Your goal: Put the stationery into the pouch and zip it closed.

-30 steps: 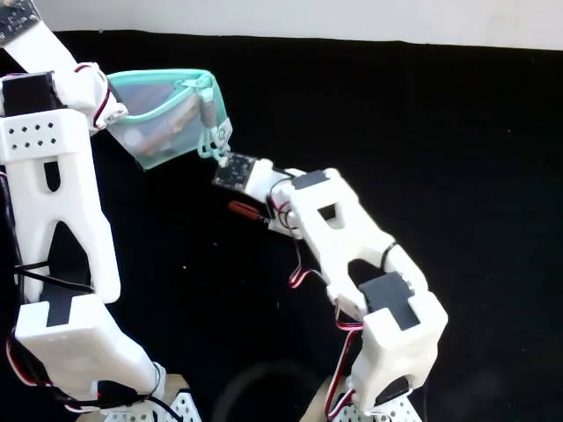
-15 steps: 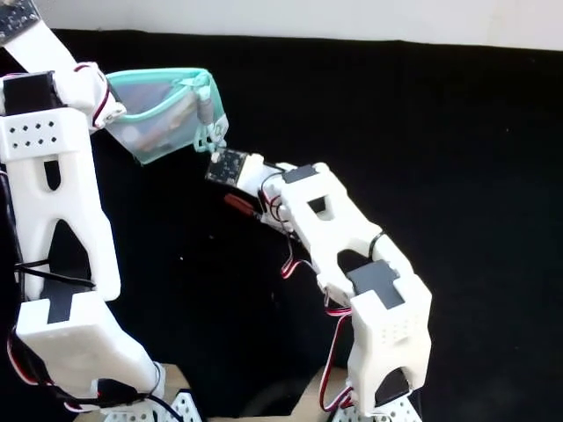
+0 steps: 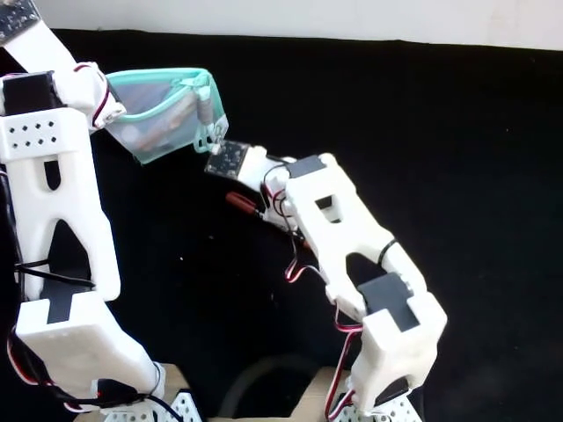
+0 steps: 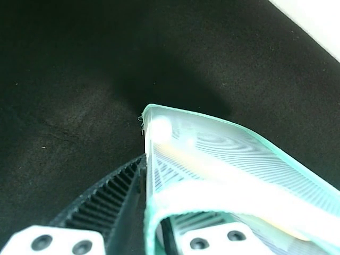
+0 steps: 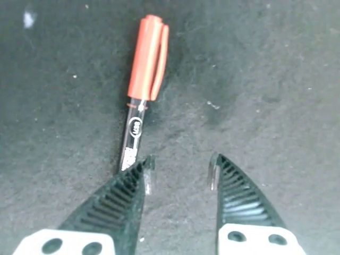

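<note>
A teal mesh pouch (image 3: 167,119) hangs above the table at the far left, and my left gripper (image 3: 113,110) is shut on its edge. In the left wrist view the pouch (image 4: 223,159) rises from between the black fingers (image 4: 106,204). Pale shapes show through the mesh, but I cannot tell what they are. A pen with a red cap (image 5: 141,90) lies flat on the black table. My right gripper (image 5: 179,166) hovers open just short of it, the pen's barrel passing beside one fingertip. From above, the pen (image 3: 242,202) lies under the right arm's wrist (image 3: 227,160), next to the pouch's lower corner.
The black table (image 3: 440,132) stretches open to the right and at the back, ending at a white wall (image 3: 352,18). The left arm's white links (image 3: 53,202) stand tall along the left side.
The right arm's wrist has crept a little toward the pouch while its elbow swung left and then back to the right. The left arm and the pouch have stayed put.
</note>
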Controlling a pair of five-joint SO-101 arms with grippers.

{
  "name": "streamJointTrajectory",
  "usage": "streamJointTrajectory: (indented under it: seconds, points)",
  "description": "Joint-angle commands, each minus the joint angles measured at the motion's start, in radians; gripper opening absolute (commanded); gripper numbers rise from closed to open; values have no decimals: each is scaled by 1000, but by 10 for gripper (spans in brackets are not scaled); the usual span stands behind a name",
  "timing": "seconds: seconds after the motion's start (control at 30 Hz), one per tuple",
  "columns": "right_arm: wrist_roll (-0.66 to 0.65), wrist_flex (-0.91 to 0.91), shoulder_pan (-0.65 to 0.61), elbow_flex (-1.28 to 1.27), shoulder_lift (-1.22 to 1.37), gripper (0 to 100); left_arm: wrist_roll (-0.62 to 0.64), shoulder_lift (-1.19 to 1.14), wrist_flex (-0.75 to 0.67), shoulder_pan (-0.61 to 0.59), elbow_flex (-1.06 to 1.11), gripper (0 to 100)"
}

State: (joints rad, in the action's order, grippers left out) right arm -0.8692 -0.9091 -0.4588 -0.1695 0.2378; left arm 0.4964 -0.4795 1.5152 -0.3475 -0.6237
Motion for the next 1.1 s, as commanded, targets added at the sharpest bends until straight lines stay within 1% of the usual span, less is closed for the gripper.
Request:
streamJointTrajectory:
  seconds: [0.0,0.17,0.27,0.47,0.6,0.97,1.07]
  points:
    - [80,-38,-38,28,-62,173,-18,-94,-28,-54,10,6]
    - [103,-48,-67,28,-61,176,-20,-94,-26,-54,10,6]
    - [167,-44,-73,25,-58,177,-20,-94,-26,-54,10,6]
    - [166,-38,-70,35,24,177,-20,-94,-25,-54,10,6]
    - [170,38,-48,33,76,177,-20,-94,-25,-54,10,6]
    - [163,56,-48,30,93,173,-20,-94,-25,-54,12,6]
    - [158,56,-48,27,93,139,-20,-94,-25,-54,12,6]
